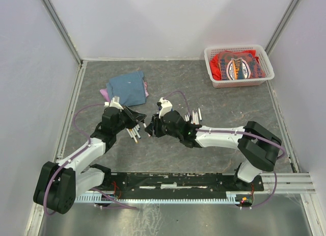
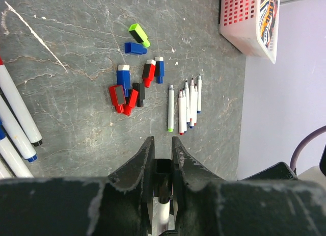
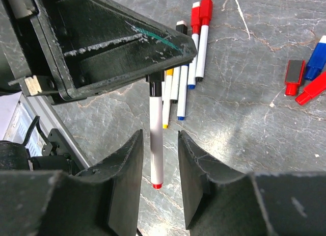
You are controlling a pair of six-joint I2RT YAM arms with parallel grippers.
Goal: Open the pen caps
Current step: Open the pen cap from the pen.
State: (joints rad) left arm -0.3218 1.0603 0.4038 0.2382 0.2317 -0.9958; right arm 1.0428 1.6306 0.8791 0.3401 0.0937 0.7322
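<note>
Right wrist — left tool (image 3: 153,74) grips pen (image 3: 156,144).

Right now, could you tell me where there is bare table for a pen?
Bare table lies between the blue cloth and the basket, and in front of the basket, right of the uncapped pens. The middle is crowded with capped pens and loose caps.

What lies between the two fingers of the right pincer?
A white pen with a red tip, untouched by the right pincer; the right wrist view shows it.

Upper end of held pen (image 3: 156,139) hidden in left claw (image 2: 163,142); basket (image 2: 244,34) cropped.
</note>
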